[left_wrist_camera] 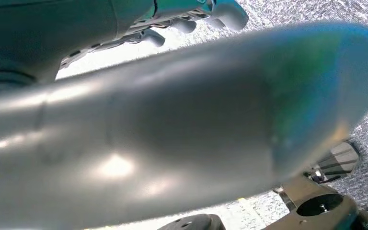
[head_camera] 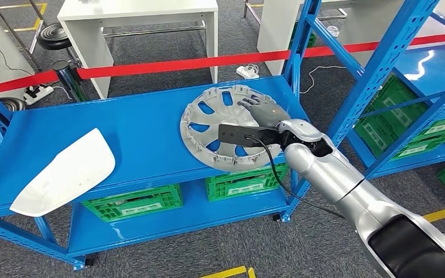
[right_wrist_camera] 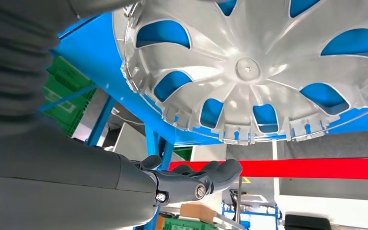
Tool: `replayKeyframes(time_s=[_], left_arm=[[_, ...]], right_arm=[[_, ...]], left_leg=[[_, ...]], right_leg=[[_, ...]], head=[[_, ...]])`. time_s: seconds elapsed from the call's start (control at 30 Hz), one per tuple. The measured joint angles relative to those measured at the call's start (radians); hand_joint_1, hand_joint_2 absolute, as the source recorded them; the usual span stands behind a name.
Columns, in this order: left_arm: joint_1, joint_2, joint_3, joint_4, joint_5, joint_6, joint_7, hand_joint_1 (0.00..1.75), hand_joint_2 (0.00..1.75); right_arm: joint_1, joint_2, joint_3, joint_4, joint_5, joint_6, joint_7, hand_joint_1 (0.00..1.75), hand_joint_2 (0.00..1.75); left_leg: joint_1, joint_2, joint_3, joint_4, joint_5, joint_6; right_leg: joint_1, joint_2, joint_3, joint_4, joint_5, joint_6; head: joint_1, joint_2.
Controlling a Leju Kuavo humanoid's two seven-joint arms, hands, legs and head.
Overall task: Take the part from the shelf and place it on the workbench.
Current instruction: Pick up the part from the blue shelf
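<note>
On the blue shelf's (head_camera: 121, 124) top deck sits the silver wheel cover (head_camera: 220, 130), inside facing up, near the right end. Right hand (head_camera: 262, 110) hangs just over it, fingers (right_wrist_camera: 220, 170) stretched out flat, holding nothing. Left hand's (left_wrist_camera: 191, 17) fingers are too blurry to call. White panel (head_camera: 66, 171) lies well to the left.

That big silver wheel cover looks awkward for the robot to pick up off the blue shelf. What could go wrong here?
1. The round silver plastic wheel cover juts past the front edge of the blue metal shelf; a nudge might tip it off.
2. The right robot hand lies over the cover with no firm grip visible, so lifting could let it slip.
3. The blue upright post stands close by; the wide cover may knock it on the way out.
</note>
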Motion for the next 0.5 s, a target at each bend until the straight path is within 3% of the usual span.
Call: replayKeyframes(time_s=[0.07, 0.5], left_arm=[[0.0, 0.0, 0.0, 0.0, 0.0, 0.0, 0.0, 0.0, 0.0], [0.0, 0.001, 0.0, 0.0, 0.0, -0.002, -0.014, 0.0, 0.0]], right_arm=[[0.0, 0.0, 0.0, 0.0, -0.003, 0.0, 0.0, 0.0, 1.75], [0.001, 0.002, 0.003, 0.031, -0.031, 0.022, 0.006, 0.0, 1.75]], left_leg=[[0.0, 0.0, 0.0, 0.0, 0.0, 0.001], [0.0, 0.0, 0.001, 0.0, 0.002, 0.0]], right_leg=[[-0.001, 0.0, 0.0, 0.0, 0.0, 0.005], [0.0, 0.0, -0.003, 0.006, -0.001, 0.005]], head=[[0.0, 0.0], [0.0, 0.0]])
